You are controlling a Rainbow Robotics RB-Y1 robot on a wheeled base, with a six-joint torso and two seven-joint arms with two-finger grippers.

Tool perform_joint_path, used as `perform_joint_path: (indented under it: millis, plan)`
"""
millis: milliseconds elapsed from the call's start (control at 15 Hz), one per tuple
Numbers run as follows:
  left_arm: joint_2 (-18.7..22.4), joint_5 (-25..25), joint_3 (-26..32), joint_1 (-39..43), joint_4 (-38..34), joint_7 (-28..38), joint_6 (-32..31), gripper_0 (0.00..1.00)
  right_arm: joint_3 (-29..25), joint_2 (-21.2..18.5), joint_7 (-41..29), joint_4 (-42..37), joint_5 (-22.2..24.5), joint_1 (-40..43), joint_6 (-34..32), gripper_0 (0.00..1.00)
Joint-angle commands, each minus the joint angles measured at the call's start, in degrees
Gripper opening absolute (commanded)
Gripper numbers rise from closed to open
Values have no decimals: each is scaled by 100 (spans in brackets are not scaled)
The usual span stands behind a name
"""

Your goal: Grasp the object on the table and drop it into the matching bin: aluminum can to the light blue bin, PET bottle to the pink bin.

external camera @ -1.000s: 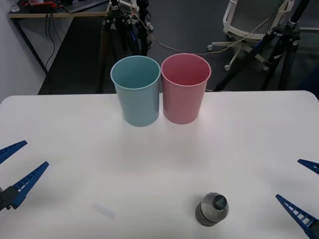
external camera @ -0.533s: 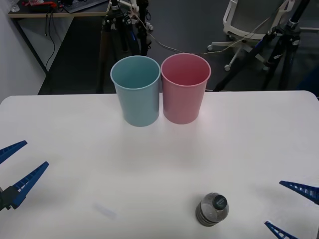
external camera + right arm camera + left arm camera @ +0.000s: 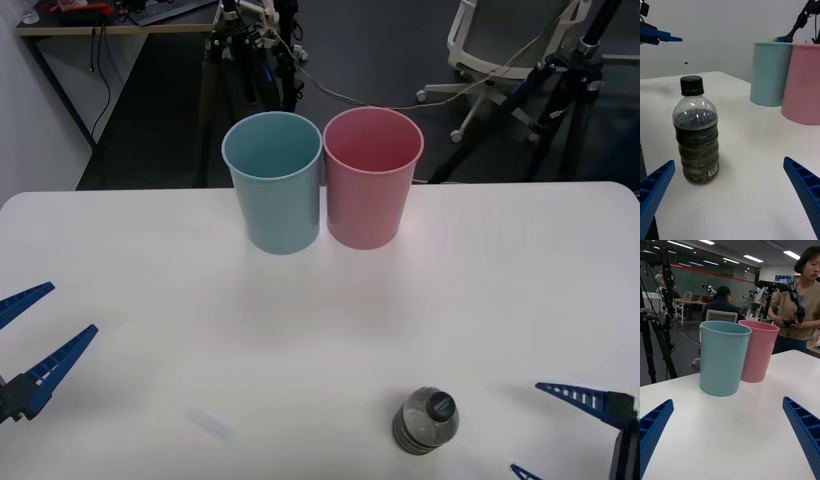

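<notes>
Upright, the bottle (image 3: 426, 420) stands on the bench (image 3: 480, 290) near its front edge, untouched. Just to its right, the right gripper (image 3: 560, 430) is spread wide and grasps nothing. At the bench's back, the blue bin (image 3: 273, 183) and pink bin (image 3: 371, 178) stand touching. Far left, the left gripper (image 3: 35, 335) hovers released.

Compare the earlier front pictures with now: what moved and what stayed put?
The right gripper moved in from the table's right edge toward the bottle, fingers open, nothing grasped. The bottle stayed upright, and the left gripper, blue bin and pink bin stayed where they were.
</notes>
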Motion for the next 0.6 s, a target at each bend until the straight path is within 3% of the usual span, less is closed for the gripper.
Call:
perform_joint_path:
  millis: [67, 267, 600]
  plan:
    - [0, 0, 0, 0, 0, 0, 0, 100, 338, -1, 210, 223, -71, -113, -1, 100]
    - [0, 0, 0, 0, 0, 0, 0, 100, 751, -1, 799, 495, -247, -306, 140, 100]
    - [0, 0, 0, 0, 0, 0, 0, 100, 1427, -1, 1054, 548, -546, -508, 579, 100]
